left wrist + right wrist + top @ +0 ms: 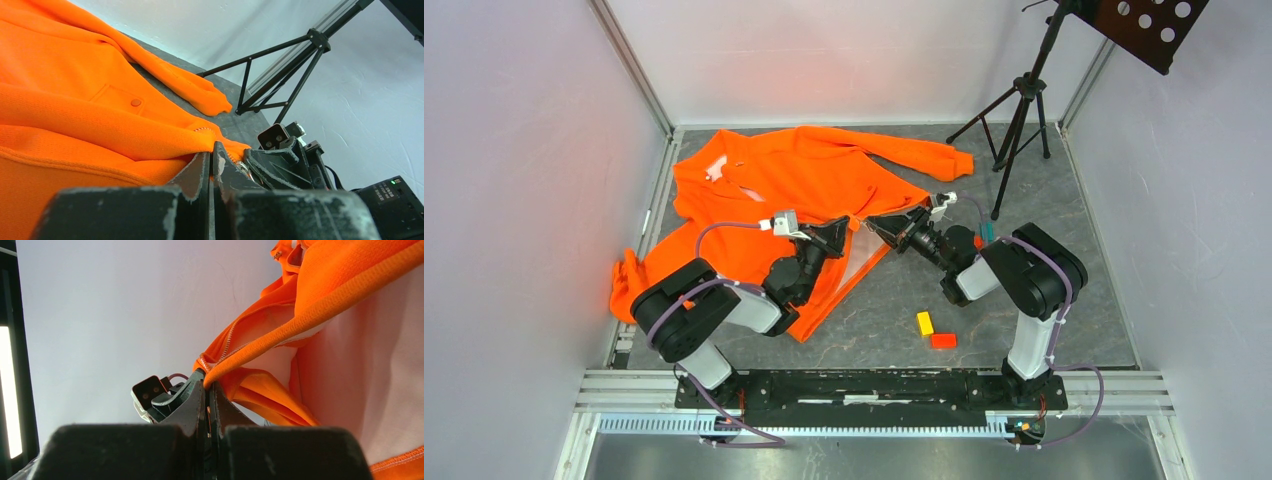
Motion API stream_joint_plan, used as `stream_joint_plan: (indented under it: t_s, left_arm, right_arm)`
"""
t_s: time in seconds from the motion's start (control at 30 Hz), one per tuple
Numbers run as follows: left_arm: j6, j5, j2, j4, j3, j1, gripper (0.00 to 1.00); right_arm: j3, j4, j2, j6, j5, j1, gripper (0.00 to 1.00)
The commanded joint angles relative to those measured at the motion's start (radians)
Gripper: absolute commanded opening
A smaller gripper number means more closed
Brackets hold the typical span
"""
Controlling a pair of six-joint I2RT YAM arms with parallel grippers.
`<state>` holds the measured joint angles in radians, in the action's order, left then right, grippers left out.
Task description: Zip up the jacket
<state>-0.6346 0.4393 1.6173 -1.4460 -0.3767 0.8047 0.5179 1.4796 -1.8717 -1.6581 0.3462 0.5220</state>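
- Left gripper [212,156]: jaws pressed together, pinching the jacket [784,175] at its front edge.
- Right gripper [206,386]: jaws pressed together on the metal zipper pull; tips of the two grippers nearly meet.
- Jacket lies spread on the grey table [904,290], far-left area, pale lining showing nearside of the grippers.
- Yellow block [925,323] and orange block [943,340] lie near the right arm, apart from the jacket.

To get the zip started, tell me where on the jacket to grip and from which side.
Pinch the jacket by its thin zipper-lined front edges where they converge, coming in low from the near side, left gripper on the edges, right gripper on the metal zipper pull. The left gripper and right gripper are shut there; the flat panels offer no fold.
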Motion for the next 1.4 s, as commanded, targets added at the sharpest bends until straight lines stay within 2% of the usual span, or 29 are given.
stream_joint_plan:
  t_s: [0.0, 1.37]
  left_arm:
    - [0.036, 0.024, -0.043, -0.067, 0.004, 0.007, 0.02]
    - [-0.034, -0.01, 0.017, -0.094, -0.023, 0.007, 0.02]
  right_arm:
    - [0.023, 0.478, 0.005, 0.018, 0.0, -0.011, 0.0]
    - [0.045, 0.478, -0.018, -0.002, -0.007, 0.024, 0.0]
